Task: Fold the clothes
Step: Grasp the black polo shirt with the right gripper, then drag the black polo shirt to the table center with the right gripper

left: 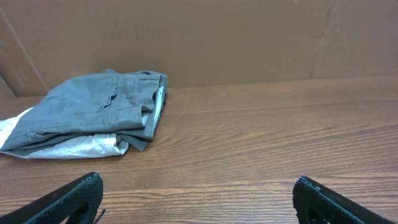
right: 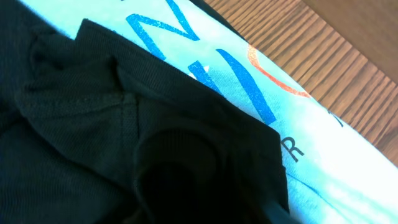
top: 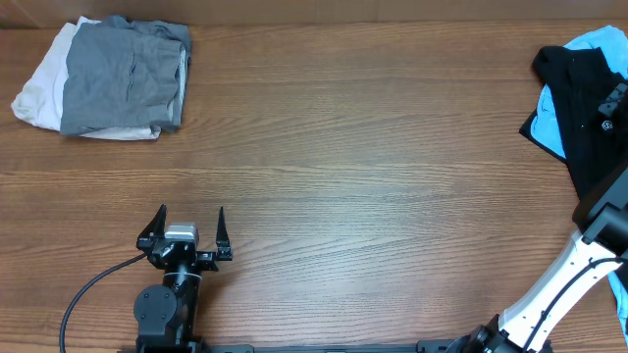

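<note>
left jaws: wide apart | right jaws: at black shirt (top: 574,108)

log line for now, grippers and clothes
left gripper: open, empty | right gripper: on black shirt, grip unclear | blue shirt: under black shirt | grey pile: folded, far left

I see a brown wood-grain bench (top: 343,147), evenly lit, running ahead of my left hand (top: 190,210) to a plain brown board wall (left: 217,37) standing at its far edge.

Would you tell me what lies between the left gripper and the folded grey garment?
Only bare table separates the left gripper from the grey garment, seen overhead.
</note>
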### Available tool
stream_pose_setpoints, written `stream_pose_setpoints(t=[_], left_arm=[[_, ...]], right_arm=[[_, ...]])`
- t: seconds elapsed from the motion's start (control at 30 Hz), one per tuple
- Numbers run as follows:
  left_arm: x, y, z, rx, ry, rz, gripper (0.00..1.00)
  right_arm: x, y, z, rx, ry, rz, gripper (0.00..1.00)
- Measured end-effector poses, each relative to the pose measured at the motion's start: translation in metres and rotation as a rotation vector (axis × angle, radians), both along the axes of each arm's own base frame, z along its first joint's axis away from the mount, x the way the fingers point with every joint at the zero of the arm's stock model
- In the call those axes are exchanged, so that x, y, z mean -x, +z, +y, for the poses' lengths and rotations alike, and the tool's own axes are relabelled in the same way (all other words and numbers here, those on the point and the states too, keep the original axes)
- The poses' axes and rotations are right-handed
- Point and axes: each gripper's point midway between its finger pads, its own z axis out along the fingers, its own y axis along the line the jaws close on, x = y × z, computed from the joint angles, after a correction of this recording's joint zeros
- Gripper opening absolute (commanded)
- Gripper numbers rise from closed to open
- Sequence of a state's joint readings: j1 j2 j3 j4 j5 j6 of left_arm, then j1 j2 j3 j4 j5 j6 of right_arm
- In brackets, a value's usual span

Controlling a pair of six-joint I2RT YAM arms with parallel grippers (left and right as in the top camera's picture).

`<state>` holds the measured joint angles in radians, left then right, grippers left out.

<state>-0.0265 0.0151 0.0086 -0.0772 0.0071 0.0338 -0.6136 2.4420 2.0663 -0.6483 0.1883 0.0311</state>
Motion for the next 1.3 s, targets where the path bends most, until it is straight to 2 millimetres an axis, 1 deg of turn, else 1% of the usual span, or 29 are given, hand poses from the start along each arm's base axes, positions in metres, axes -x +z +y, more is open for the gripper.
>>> stream_pose_setpoints(t=[0.1,0.3,0.43,0.5,0.57,0.6,0.63,0.67,0.73,0.77,0.83,0.9,0.93,0.97,1.0,1.03,1.07,1.1,1.13,1.17,1.2,1.23,1.27,1.3], left_arm=[[0.000,0.000,0.000,0.000,-0.001,0.000,1.00],[0.000,0.000,0.000,0.000,0.000,0.000,1.00],[0.000,0.000,0.000,0.000,-0.001,0.000,1.00],[0.000,0.000,0.000,0.000,0.000,0.000,1.00],[0.000,0.000,0.000,0.000,0.000,0.000,1.00],[0.000,0.000,0.000,0.000,-0.001,0.000,1.00],[0.000,0.000,0.000,0.000,0.000,0.000,1.00],[0.000,0.000,0.000,0.000,-0.001,0.000,1.00],[0.000,0.000,0.000,0.000,0.000,0.000,1.00],[0.000,0.000,0.000,0.000,0.000,0.000,1.00],[0.000,0.000,0.000,0.000,-0.001,0.000,1.00],[0.000,0.000,0.000,0.000,0.000,0.000,1.00],[0.000,0.000,0.000,0.000,-0.001,0.000,1.00],[0.000,0.000,0.000,0.000,0.000,0.000,1.00],[0.000,0.000,0.000,0.000,0.000,0.000,1.00],[0.000,0.000,0.000,0.000,0.000,0.000,1.00],[0.000,0.000,0.000,0.000,-0.001,0.000,1.00],[0.000,0.000,0.000,0.000,0.000,0.000,1.00],[0.000,0.000,0.000,0.000,0.000,0.000,1.00],[0.000,0.000,0.000,0.000,0.000,0.000,1.00],[0.000,0.000,0.000,0.000,0.000,0.000,1.00],[0.000,0.000,0.000,0.000,0.000,0.000,1.00],[0.000,0.000,0.000,0.000,0.000,0.000,1.00],[0.000,0.000,0.000,0.000,0.000,0.000,1.00]], right_arm=[[0.001,0.001,-0.001,0.005,-0.003,0.002,0.04],[0.003,0.005,-0.001,0.001,-0.018,0.002,0.04],[0.006,0.018,0.002,-0.004,-0.034,-0.010,0.04],[0.007,0.034,0.002,0.001,-0.046,-0.034,0.04],[0.006,0.057,0.003,0.012,-0.064,-0.077,0.04],[0.006,0.072,0.003,0.021,-0.073,-0.103,0.04],[0.006,0.093,0.005,0.033,-0.083,-0.140,0.04],[0.006,0.110,0.007,0.043,-0.086,-0.168,0.04],[0.006,0.140,0.014,0.056,-0.082,-0.220,0.04],[0.005,0.159,0.021,0.062,-0.070,-0.250,0.04],[0.002,0.189,0.042,0.054,-0.029,-0.301,0.04],[-0.002,0.206,0.061,0.035,0.013,-0.335,0.04],[-0.008,0.215,0.080,0.008,0.049,-0.355,0.04],[-0.012,0.218,0.092,-0.010,0.073,-0.364,0.04],[-0.017,0.219,0.105,-0.034,0.098,-0.369,0.04],[-0.025,0.217,0.127,-0.077,0.138,-0.372,0.04],[-0.031,0.215,0.143,-0.107,0.168,-0.372,0.04],[-0.038,0.212,0.167,-0.151,0.206,-0.370,0.04],[-0.043,0.210,0.185,-0.182,0.236,-0.366,0.04],[-0.049,0.209,0.208,-0.215,0.270,-0.366,0.04],[-0.054,0.209,0.225,-0.238,0.297,-0.369,0.04],[-0.062,0.209,0.258,-0.273,0.349,-0.374,0.04],[-0.065,0.209,0.274,-0.290,0.375,-0.374,0.04],[-0.070,0.209,0.302,-0.312,0.420,-0.371,0.04]])
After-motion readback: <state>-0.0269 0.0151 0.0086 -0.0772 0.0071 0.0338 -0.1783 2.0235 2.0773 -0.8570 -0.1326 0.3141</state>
